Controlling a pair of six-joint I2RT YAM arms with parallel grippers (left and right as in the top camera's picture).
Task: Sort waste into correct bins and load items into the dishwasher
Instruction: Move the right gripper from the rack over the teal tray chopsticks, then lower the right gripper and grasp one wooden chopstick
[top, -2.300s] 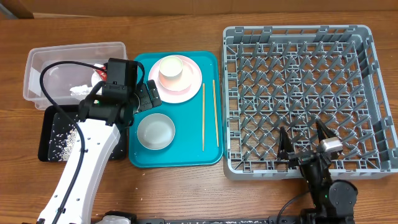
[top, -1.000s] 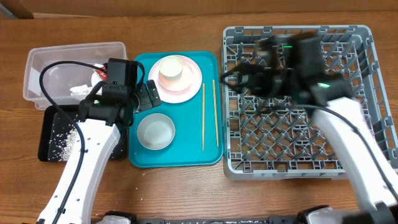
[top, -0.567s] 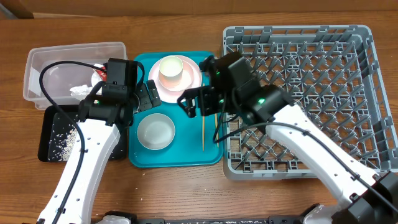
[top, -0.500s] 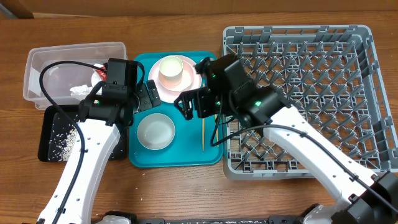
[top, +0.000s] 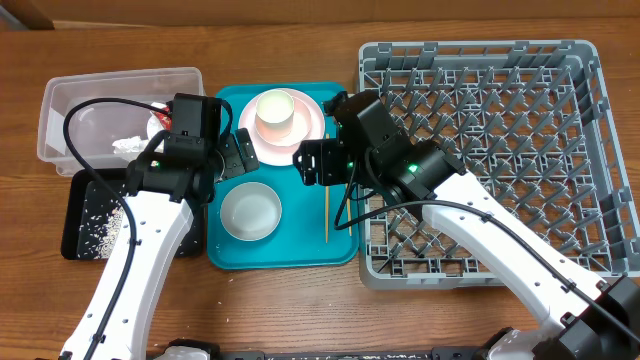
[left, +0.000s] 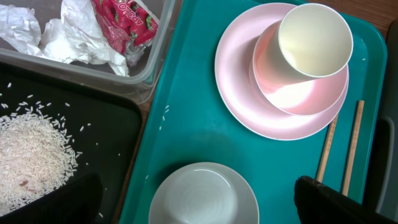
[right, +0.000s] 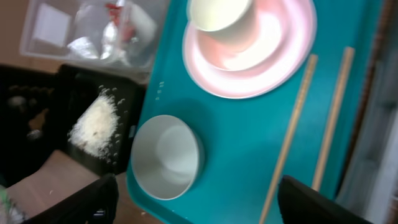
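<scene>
Nearby: round pink plate, thin wooden chopsticks, grey lattice rack.

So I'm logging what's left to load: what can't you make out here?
Overhead: right arm covers the chopsticks' upper ends and part of the rack's left wall.
Overhead: left arm hides part of the black tray.
Left wrist: white bowl cut off by the bottom edge.
Right wrist: blurred; tub contents unclear.

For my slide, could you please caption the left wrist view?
Teal tray holding white bowl, pink plate and chopsticks; rice in black tray.
</scene>
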